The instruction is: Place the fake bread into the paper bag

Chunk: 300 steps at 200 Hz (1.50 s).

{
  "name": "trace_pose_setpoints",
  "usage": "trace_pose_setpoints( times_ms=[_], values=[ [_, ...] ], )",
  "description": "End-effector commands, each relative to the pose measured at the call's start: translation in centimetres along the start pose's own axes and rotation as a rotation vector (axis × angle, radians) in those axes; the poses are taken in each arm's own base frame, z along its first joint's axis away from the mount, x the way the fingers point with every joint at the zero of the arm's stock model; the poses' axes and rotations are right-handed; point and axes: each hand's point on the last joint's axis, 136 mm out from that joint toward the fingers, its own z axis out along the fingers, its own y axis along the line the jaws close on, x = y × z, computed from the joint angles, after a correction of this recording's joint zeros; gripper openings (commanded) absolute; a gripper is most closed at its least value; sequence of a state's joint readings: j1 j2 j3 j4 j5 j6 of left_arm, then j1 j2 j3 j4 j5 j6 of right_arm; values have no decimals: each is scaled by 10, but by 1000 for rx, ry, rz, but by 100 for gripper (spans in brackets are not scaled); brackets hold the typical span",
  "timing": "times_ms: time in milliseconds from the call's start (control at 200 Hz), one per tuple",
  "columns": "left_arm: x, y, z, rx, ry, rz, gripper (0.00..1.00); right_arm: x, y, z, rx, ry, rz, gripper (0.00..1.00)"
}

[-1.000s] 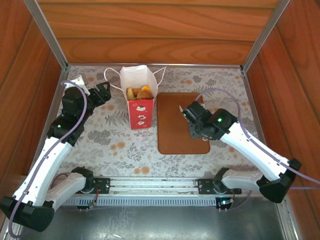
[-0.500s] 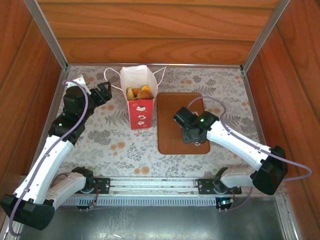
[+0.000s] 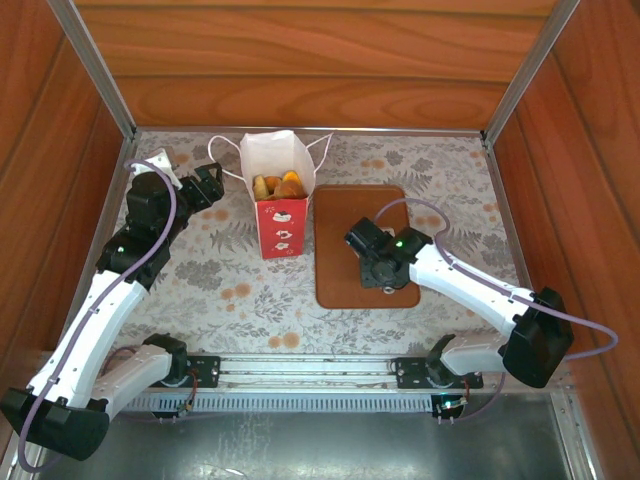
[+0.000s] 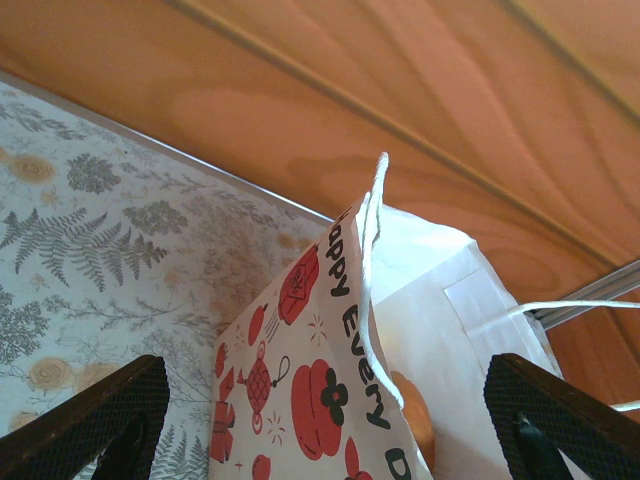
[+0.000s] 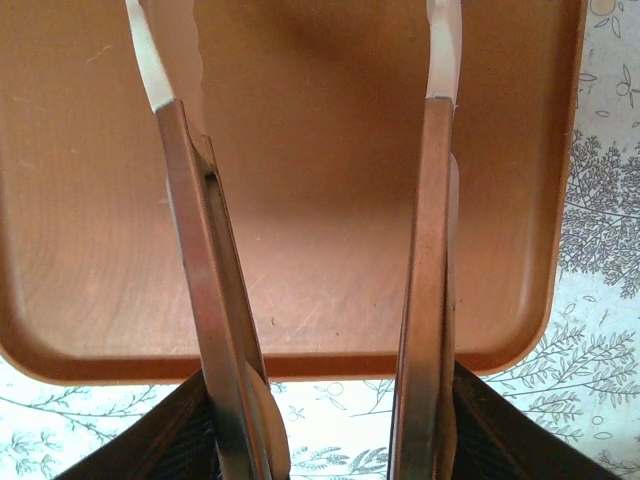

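Observation:
The paper bag [image 3: 282, 225] stands upright at the back of the table, white above and red-printed below, its mouth open. Several golden-brown pieces of fake bread [image 3: 279, 185] lie inside it. In the left wrist view the bag [image 4: 320, 400] is close ahead and one pastry [image 4: 418, 415] shows inside. My left gripper [image 3: 207, 187] is open just left of the bag, near its cord handle, with its fingers [image 4: 110, 415] spread wide. My right gripper [image 3: 366, 243] hovers over the brown tray [image 3: 338, 275], shut on the metal tongs [image 5: 435, 250]; the tongs' blades are apart with nothing between them.
The bare brown tray [image 5: 320, 180] lies right of the bag, its near rim just ahead of the right fingers. Wooden walls and metal posts [image 3: 96, 70] enclose the table on three sides. The patterned cloth [image 3: 230, 290] in front of the bag holds nothing.
My right arm has swung left and nearer across the tray with the tongs, dropping lower over it. The left arm shifted only slightly; the bag has not moved.

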State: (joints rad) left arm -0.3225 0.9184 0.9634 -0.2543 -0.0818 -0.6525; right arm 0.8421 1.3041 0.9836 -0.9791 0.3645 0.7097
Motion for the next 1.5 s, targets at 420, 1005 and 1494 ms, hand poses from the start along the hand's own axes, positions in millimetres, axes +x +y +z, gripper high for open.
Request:
trace_pose_setpoints(
  times_ms=[420,1005,1494],
  values=[
    [1,1,4,2,-2,-11,87,6,5,25,-33,27,58,54],
    [0,0,3,9,-3,-16,87,64,0,44,-28,269,53,60],
    [-1,1,1,5,-12,-13,87,83,5,58,-24,367,65,64]
  ],
)
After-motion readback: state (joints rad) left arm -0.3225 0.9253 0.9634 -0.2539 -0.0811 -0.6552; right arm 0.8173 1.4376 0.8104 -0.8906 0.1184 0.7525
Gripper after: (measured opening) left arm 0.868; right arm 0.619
